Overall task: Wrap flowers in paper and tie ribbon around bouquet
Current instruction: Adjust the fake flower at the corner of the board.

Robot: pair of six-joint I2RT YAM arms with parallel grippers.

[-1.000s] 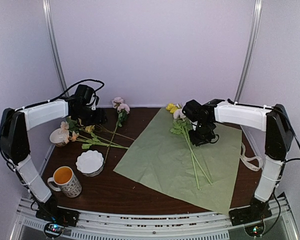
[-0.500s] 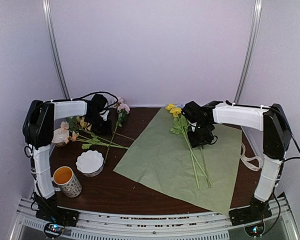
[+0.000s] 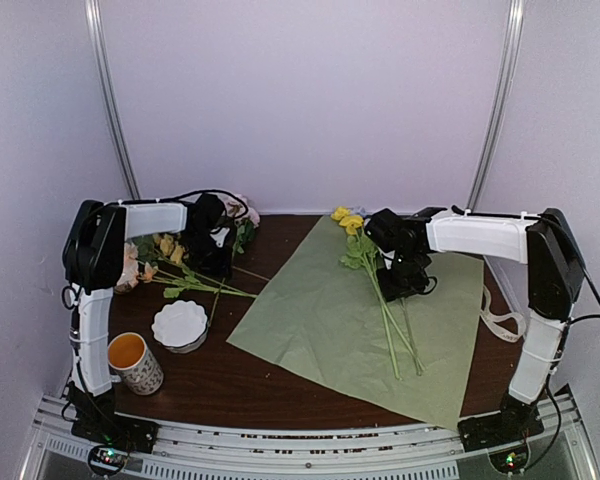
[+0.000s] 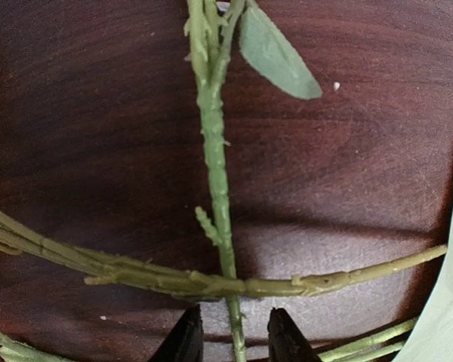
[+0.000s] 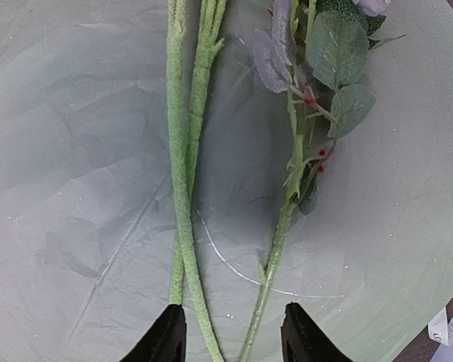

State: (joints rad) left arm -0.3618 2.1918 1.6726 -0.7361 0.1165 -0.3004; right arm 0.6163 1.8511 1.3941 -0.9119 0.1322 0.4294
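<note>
Top external view: one sheet of sage-green paper lies spread on the worktop. Three flowers lie on it, their heads, two yellow and one pale blue-purple, toward the back. More flowers lie in a tangle on the bare wood at the left, too overlapped to count. One white bowl and one mug stand at the front left. One ribbon lies off the paper's right edge. The left fingers are down over the tangle, and the right fingers are over the stems on the paper.

Left wrist view: both left fingers stand partly open. They straddle one stem with a gap on either side, gripping nothing that shows. That stem crosses several sideways stems.

Right wrist view: the right fingers are spread wider and hold nothing. Stems pass between the tips and lie flat on the paper.
</note>
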